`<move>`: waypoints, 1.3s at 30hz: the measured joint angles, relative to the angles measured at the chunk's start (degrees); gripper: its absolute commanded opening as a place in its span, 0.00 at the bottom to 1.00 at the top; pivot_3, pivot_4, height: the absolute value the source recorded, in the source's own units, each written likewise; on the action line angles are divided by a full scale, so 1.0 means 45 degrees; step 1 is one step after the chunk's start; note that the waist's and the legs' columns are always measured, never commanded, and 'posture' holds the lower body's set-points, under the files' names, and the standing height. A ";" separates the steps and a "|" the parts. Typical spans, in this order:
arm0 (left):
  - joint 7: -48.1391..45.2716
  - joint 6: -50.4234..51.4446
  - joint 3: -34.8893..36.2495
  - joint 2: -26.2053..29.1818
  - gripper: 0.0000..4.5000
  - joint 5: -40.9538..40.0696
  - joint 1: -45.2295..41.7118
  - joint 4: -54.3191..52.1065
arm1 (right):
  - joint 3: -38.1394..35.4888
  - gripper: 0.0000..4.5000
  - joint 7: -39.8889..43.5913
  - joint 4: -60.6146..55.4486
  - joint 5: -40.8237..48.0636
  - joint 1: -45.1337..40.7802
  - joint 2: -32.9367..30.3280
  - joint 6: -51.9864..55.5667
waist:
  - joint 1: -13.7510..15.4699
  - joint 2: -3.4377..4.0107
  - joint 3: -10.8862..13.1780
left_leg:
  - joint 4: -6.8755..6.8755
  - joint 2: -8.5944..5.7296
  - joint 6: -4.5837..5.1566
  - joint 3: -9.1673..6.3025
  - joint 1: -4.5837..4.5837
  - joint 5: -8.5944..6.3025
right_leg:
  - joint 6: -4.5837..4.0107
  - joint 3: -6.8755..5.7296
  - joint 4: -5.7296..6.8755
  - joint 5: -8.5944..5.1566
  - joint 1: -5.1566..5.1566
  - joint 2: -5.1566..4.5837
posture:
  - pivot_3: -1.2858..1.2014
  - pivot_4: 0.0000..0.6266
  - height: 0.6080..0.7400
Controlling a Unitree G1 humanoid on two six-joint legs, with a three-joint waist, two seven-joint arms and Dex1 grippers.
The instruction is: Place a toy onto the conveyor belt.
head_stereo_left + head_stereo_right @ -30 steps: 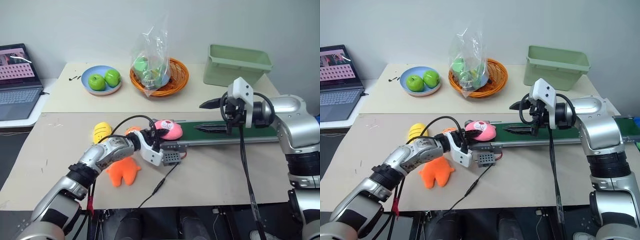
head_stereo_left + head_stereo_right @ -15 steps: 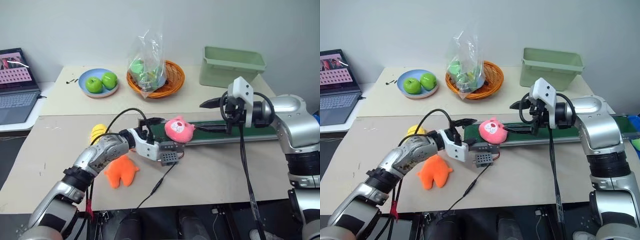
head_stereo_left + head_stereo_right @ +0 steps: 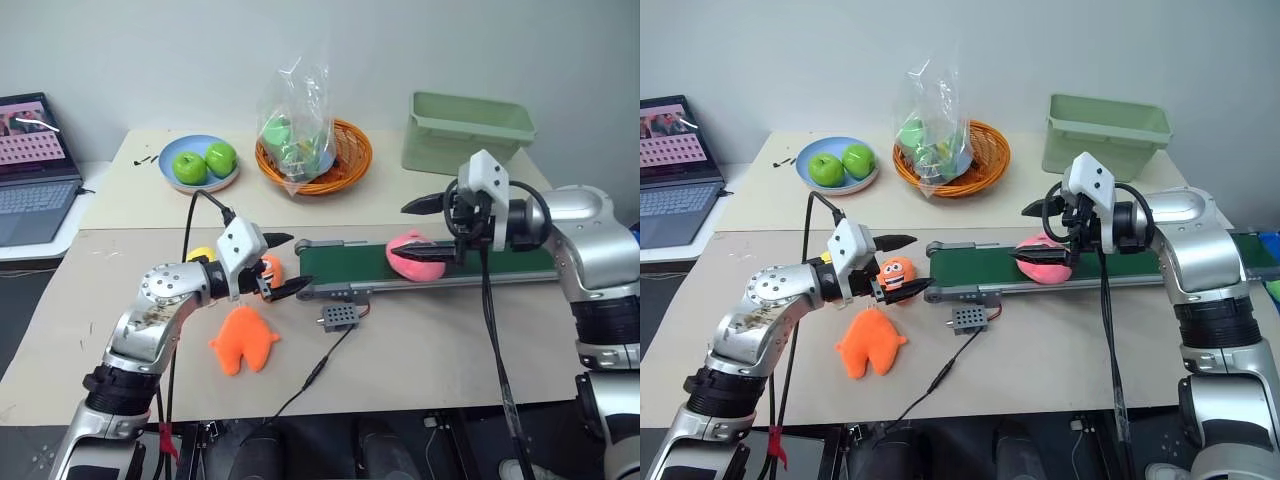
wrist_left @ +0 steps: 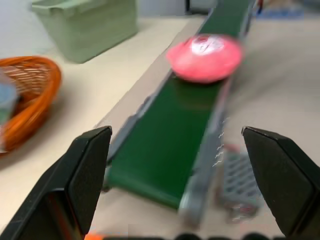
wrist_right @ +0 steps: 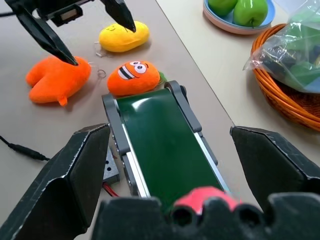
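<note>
The pink toy point(image 3: 408, 256) lies on the dark-green conveyor belt point(image 3: 340, 262), partway along it. My right gripper point(image 3: 404, 233) hangs open at the toy, its lower finger crossing in front of the plush; in the right wrist view the toy point(image 5: 205, 197) peeks up between the wide-spread fingers. My left gripper point(image 3: 922, 261) is open and holds nothing, level with the belt's left end and apart from the toy. In the left wrist view the toy point(image 4: 205, 56) sits farther up the belt point(image 4: 165, 150).
An orange splayed plush point(image 3: 243, 340), a round orange plush with a face point(image 3: 895, 272) and a yellow plush point(image 5: 124, 36) lie by the belt's left end. The grey control box point(image 3: 337, 317) sits in front. Apple plate point(image 3: 205, 162), basket point(image 3: 315, 150), green bin point(image 3: 467, 130) and laptop point(image 3: 35, 165) stand behind.
My left gripper opened, let go of the toy over the belt, rolled and drew back to the left. The toy has travelled right along the belt to my right gripper, which stayed still.
</note>
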 measured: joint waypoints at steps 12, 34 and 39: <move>0.1001 0.0937 0.1458 -0.0004 0.99 -0.1191 0.0297 -0.0639 | -0.0209 1.00 0.0176 0.0464 0.0798 -0.0049 0.0358 -0.0012 | 0.0009 0.0000 0.0000 | 0.0000 -0.0003 0.0000 -0.0002 -0.0003 0.0000 | -0.0002 -0.0002 -0.0009 0.0001 0.0004 -0.0003 | 0.52 0.24 1.00; 0.1656 0.2576 0.2025 0.0169 0.99 -0.2779 -0.0484 -0.0696 | -0.0213 1.00 -0.0052 0.0467 0.1013 -0.0065 0.0362 -0.0015 | 0.0002 -0.0001 0.0001 | 0.0000 -0.0005 0.0000 -0.0003 -0.0010 0.0000 | -0.0002 -0.0003 -0.0013 0.0000 0.0002 -0.0003 | 0.52 0.24 1.00; 0.1824 0.2593 0.2045 0.0161 0.99 -0.3057 -0.0484 -0.0761 | -0.0213 1.00 -0.0198 0.0474 0.0998 -0.0031 0.0361 -0.0060 | 0.0009 -0.0001 0.0001 | 0.0000 -0.0006 0.0000 -0.0003 -0.0011 0.0000 | -0.0002 -0.0003 -0.0013 0.0001 0.0002 -0.0005 | 0.52 0.24 1.00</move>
